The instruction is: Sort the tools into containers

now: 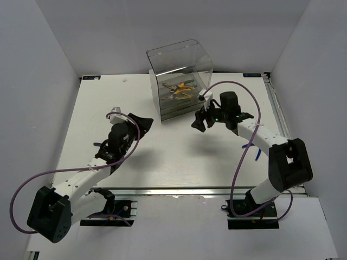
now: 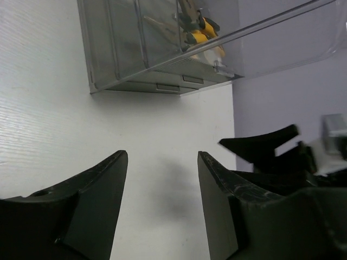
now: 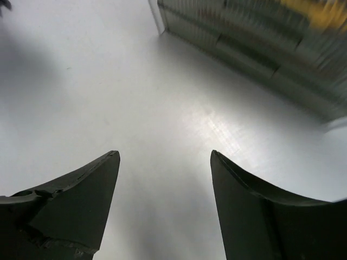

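Two arms over a white table (image 1: 162,157), overhead and wrist views.

**Left claw** (image 1: 142,122): fingers spread wide, nothing between them, held above the bare tabletop. In its wrist view only white surface shows in the gap between the two dark fingertips.

**Right claw** (image 1: 198,121): fingers likewise spread and empty, hanging over the table. Its wrist view shows a bright patch of tabletop in the gap.

**Cabinet** (image 1: 180,81): clear, smoky plastic with a rounded transparent top, standing upright on the table. It lies ahead of the left claw and only a short gap from it. It is just ahead of the right claw and near its fingertips, though not touching them. The right wrist view shows its lower corner blurred, up and to the right of the fingers.

**Drawers** (image 2: 171,82): stacked shallow fronts on the cabinet face turned toward the claws, all appearing pushed in.

**Tools** (image 2: 203,31): yellow-handled pliers or cutters lying inside the cabinet, seen through its clear walls, beyond both claws. Darker pieces lie beside them. Which drawer holds them cannot be told. No tool is in either claw
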### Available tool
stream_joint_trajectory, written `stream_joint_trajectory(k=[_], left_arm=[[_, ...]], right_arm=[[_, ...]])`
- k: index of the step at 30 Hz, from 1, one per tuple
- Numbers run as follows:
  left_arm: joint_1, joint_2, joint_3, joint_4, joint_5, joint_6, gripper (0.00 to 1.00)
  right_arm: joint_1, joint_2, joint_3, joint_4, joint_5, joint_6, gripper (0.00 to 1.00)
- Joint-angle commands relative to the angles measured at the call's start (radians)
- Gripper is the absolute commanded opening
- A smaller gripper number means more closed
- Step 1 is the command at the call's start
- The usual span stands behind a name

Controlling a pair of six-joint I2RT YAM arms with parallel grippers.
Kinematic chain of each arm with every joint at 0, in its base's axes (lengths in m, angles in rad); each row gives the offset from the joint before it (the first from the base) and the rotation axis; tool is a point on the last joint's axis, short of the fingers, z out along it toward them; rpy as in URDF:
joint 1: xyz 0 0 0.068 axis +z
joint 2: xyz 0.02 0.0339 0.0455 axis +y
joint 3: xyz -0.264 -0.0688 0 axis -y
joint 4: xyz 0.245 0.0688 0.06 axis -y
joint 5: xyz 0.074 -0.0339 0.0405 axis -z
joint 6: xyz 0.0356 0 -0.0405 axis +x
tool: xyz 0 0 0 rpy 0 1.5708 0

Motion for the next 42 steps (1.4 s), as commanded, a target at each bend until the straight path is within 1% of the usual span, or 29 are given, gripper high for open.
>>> stream_joint_trajectory(k=[1,3,4,5,6,7,9,10,12,13,14,15,16,17,19,23,27,28,30,37,42], left_arm=[[0.007,0.018,-0.043,0.142,0.074,-0.072,0.65],[0.006,0.018,-0.053,0.168,0.084,-0.097,0.66],[0.007,0.016,-0.063,0.174,0.084,-0.103,0.66],[0.007,0.013,-0.066,0.178,0.084,-0.109,0.66],[0.007,0.004,-0.07,0.175,0.079,-0.117,0.66],[0.006,-0.004,-0.078,0.171,0.074,-0.117,0.66],[0.006,-0.022,-0.087,0.146,0.056,-0.12,0.66],[0.007,-0.046,-0.099,0.137,0.048,-0.123,0.66],[0.007,-0.076,-0.112,0.11,0.024,-0.137,0.66],[0.007,-0.108,-0.118,0.1,0.016,-0.141,0.66],[0.007,-0.123,-0.127,0.085,0.005,-0.146,0.66],[0.007,-0.138,-0.129,0.073,-0.005,-0.152,0.66],[0.006,-0.152,-0.13,0.061,-0.036,-0.154,0.66],[0.007,-0.175,-0.132,0.039,-0.047,-0.154,0.66],[0.007,-0.195,-0.138,0.025,-0.073,-0.164,0.66],[0.007,-0.232,-0.141,-0.002,-0.097,-0.186,0.66],[0.006,-0.238,-0.136,-0.03,-0.114,-0.189,0.66],[0.006,-0.237,-0.139,-0.03,-0.117,-0.19,0.66],[0.006,-0.229,-0.142,-0.026,-0.123,-0.198,0.66],[0.006,-0.18,-0.136,0.001,-0.111,-0.2,0.66],[0.007,-0.177,-0.135,-0.004,-0.11,-0.2,0.66]], right_arm=[[-0.022,0.03,-0.064,0.117,-0.063,0.398,0.74],[-0.037,0.065,-0.082,0.171,-0.057,0.521,0.73],[-0.052,0.074,-0.096,0.205,-0.074,0.642,0.72],[-0.062,0.085,-0.116,0.244,-0.1,0.699,0.7],[-0.074,0.088,-0.166,0.356,-0.114,0.751,0.7],[-0.076,0.099,-0.188,0.411,-0.117,0.854,0.69],[-0.08,0.123,-0.229,0.513,-0.106,0.96,0.69],[-0.083,0.157,-0.26,0.612,-0.095,1.071,0.68],[-0.085,0.197,-0.285,0.704,-0.079,1.176,0.68],[-0.085,0.239,-0.306,0.807,-0.069,1.225,0.68],[-0.085,0.258,-0.315,0.862,-0.06,1.309,0.68],[-0.085,0.28,-0.326,0.93,-0.049,1.35,0.68],[-0.085,0.319,-0.338,1.09,-0.033,1.39,0.66],[-0.082,0.338,-0.349,1.152,-0.02,1.428,0.66],[-0.082,0.396,-0.322,1.196,0.001,1.433,0.65],[-0.082,0.496,-0.211,1.255,0.009,1.459,0.62],[-0.08,0.58,-0.147,1.311,0.065,1.56,0.54],[-0.079,0.611,-0.136,1.32,0.075,1.582,0.51],[-0.068,0.642,-0.102,1.331,0.102,1.591,0.48],[-0.053,0.7,-0.062,1.332,0.141,1.637,0.47],[-0.046,0.748,-0.015,1.328,0.149,1.639,0.44]])
